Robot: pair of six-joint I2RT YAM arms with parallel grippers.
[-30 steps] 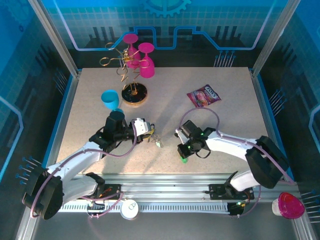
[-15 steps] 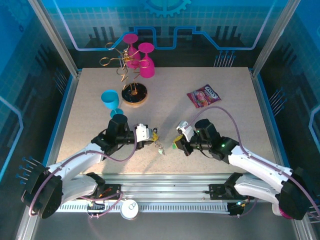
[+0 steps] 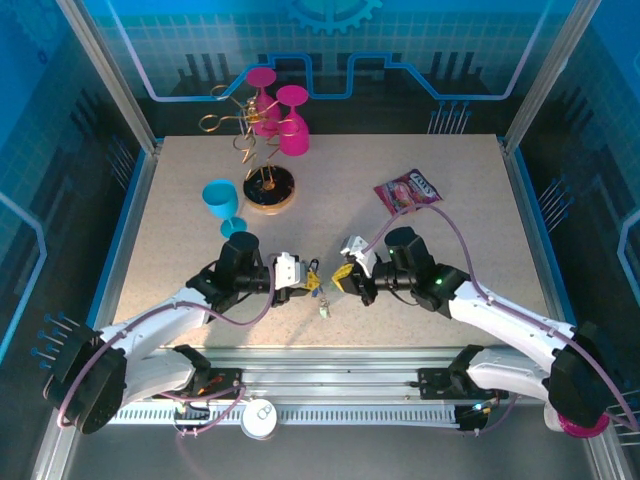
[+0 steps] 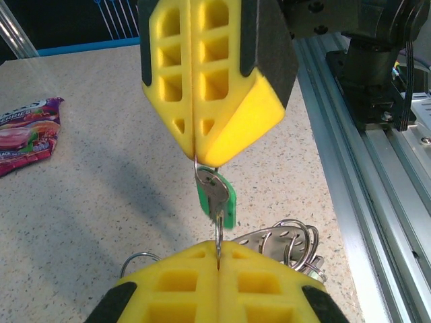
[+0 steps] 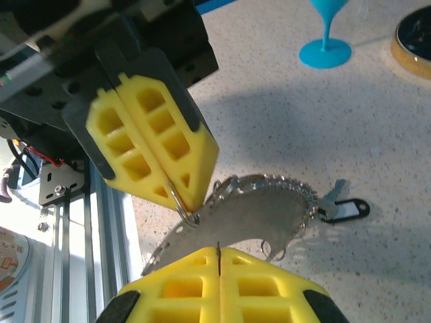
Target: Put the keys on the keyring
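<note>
Far-left crowded: blue goblet (image 3: 220,197), gold wire stand (image 3: 266,186), pink goblets (image 3: 292,122). Snack packet (image 3: 408,190) right of centre. Tabletop (image 3: 340,185) bare between stand and packet. Front centre: left gripper (image 3: 311,284), right gripper (image 3: 343,277) nearly tip-to-tip.

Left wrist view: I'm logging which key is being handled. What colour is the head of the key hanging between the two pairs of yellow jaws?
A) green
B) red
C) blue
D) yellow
A: the key dangling under the right gripper, whose jaws are shut, has a green plastic head.
</note>
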